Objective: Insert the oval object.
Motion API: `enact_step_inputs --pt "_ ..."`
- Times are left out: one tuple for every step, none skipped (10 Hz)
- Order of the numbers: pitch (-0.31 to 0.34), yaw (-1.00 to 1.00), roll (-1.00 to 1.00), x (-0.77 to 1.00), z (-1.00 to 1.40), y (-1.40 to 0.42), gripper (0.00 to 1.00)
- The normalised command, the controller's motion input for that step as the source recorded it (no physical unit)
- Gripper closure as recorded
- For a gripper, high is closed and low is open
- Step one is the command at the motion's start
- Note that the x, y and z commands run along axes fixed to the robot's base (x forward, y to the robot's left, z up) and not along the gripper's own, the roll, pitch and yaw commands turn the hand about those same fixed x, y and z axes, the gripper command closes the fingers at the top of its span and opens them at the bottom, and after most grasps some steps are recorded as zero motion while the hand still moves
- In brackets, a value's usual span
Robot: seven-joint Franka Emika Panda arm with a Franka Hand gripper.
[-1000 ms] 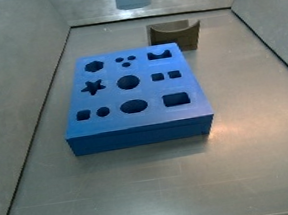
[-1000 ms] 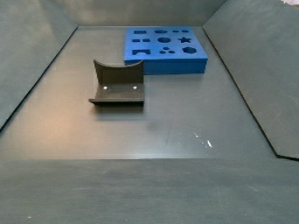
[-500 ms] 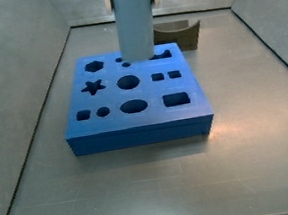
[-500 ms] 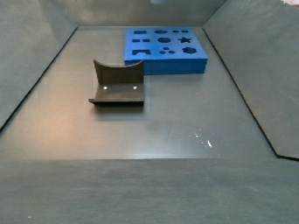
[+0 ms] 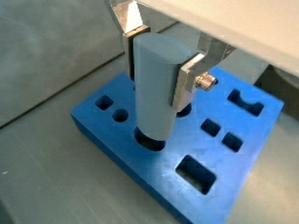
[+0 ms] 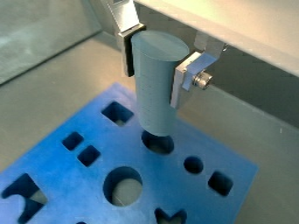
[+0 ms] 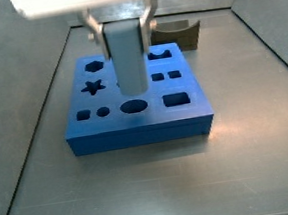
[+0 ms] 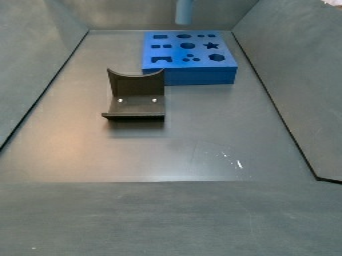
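— Where's the oval object (image 5: 156, 92)?
— Clamped upright in the hand (image 5: 160, 54), silver fingers (image 6: 188, 76) pressed to both sides, above the blue block (image 7: 138, 120) on the tabletop (image 8: 187, 150).
— Lower end?
— At a hole near the block's front edge; possibly just entering, hard to say.
— Brown notched block (image 8: 134, 96)?
— Well apart, untouched.

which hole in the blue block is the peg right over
The oval hole in the middle of the blue block's front row. The oval object, clamped in the gripper, stands with its lower end at that hole; the others lie uncovered.

Grey floor (image 8: 201, 140): blue block (image 8: 194, 72), fixture (image 8: 134, 98).
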Motion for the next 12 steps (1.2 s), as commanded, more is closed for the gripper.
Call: enact_step_inputs --pt "-0.130 -0.04 0.03 -0.19 -0.41 0.00 1.00" --pt "-0.123 0.00 0.00 -0.12 -0.33 0.00 1.00" --pt "-0.014 0.00 -0.02 0.12 -0.35 0.00 1.00" --pt "0.064 0.00 0.00 0.44 -0.31 0.00 1.00" --pt "0.079 -0.05 0.03 0.35 -0.26 0.05 1.00" --pt "0.000 0.00 0.01 0.09 -0.27 0.03 1.00" --pt "0.000 0.00 0.00 0.02 -0.29 0.02 1.00" --pt "-0.050 -0.03 0.00 -0.06 -0.31 0.00 1.00" --pt "-0.083 -0.07 0.10 -0.27 -0.37 0.00 1.00" --pt "-0.076 -0.06 0.04 -0.32 -0.29 0.03 1.00" --pt "-0.050 -0.05 0.01 -0.24 -0.25 0.01 1.00" --pt "-0.036 -0.03 0.07 -0.12 -0.30 0.00 1.00"
